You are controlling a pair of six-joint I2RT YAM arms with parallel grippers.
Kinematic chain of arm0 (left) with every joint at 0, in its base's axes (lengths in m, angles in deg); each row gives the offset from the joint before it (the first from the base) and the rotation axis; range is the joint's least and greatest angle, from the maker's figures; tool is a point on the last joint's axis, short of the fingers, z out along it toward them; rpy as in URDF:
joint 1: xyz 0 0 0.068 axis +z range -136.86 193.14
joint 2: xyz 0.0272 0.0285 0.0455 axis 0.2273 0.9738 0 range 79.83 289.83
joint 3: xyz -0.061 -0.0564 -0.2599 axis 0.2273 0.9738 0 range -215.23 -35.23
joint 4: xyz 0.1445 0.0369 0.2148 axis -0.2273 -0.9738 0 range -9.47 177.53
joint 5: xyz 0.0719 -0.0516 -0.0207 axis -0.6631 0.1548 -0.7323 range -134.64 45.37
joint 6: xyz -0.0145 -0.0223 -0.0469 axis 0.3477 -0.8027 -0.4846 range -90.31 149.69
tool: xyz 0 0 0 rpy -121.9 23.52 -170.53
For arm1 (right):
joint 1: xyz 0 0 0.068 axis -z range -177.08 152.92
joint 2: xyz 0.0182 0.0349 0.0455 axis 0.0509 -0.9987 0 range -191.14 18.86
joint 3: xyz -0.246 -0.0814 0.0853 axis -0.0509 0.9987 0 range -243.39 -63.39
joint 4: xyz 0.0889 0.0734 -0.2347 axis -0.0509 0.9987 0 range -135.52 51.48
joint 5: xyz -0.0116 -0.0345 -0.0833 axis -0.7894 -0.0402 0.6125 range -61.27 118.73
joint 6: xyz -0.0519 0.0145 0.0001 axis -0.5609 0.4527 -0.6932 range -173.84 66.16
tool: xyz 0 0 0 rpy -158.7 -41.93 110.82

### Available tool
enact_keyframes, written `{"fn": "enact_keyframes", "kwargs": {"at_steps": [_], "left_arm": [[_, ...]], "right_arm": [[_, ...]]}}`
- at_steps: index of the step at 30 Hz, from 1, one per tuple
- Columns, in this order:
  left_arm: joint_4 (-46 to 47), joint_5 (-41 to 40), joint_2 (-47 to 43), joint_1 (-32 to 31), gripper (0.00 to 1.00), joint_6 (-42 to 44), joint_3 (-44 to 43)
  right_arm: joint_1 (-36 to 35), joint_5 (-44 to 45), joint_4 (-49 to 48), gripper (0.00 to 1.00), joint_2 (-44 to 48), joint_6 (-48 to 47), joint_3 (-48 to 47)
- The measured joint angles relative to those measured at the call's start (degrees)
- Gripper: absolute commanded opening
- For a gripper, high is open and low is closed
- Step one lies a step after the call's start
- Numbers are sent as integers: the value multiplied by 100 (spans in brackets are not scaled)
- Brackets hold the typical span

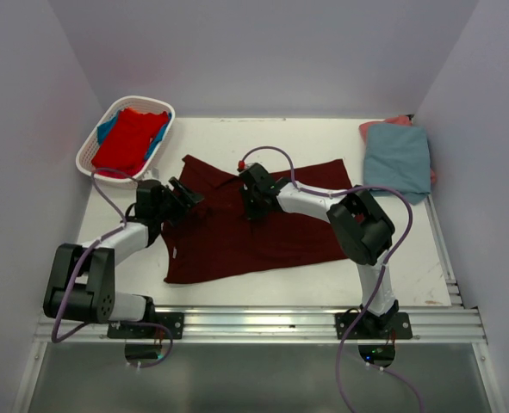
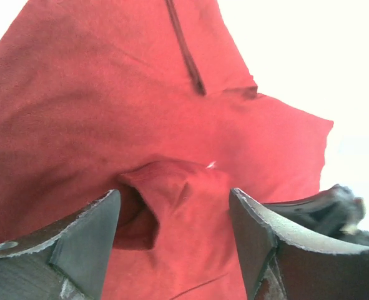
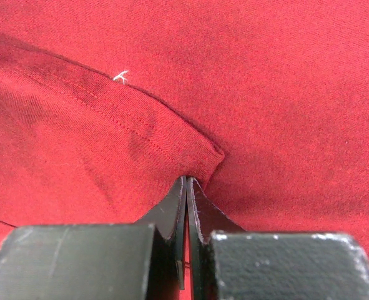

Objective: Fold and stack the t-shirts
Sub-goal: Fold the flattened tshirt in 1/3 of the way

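Two shirts, a bright red t-shirt [image 1: 129,138] over a blue t-shirt [image 1: 108,129], lie in the white basket [image 1: 86,155] at the table's [image 1: 409,258] ten o'clock. My left gripper [image 1: 185,194] [image 2: 175,200] sits at the ten o'clock edge of the maroon t-shirt [image 1: 254,241], jaws apart, with a raised pucker of cloth between them. That shirt is spread out across the table's middle. My right gripper [image 1: 252,202] [image 3: 186,181] rests near its middle, fingers pressed together, tips against a hemmed fold. I cannot tell whether cloth is caught between them. At the table's two o'clock a folded grey-blue t-shirt [image 1: 398,159] lies on a salmon pink t-shirt [image 1: 387,122].
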Motion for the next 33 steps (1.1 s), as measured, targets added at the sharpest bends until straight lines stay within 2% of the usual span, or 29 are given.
{"fn": "enact_keyframes", "kwargs": {"at_steps": [7, 15, 24, 33], "left_arm": [[448, 599, 26, 442, 68, -929, 162], [442, 1169, 337, 568, 66, -1539, 190], [120, 1246, 155, 579, 68, -1598, 122], [269, 1478, 951, 584, 67, -1676, 105]], "right_arm": [[0, 0, -15, 0, 4, -7, 11], [0, 2, -28, 0, 7, -17, 22], [0, 0, -33, 0, 7, -26, 22], [0, 2, -39, 0, 7, -26, 31]]}}
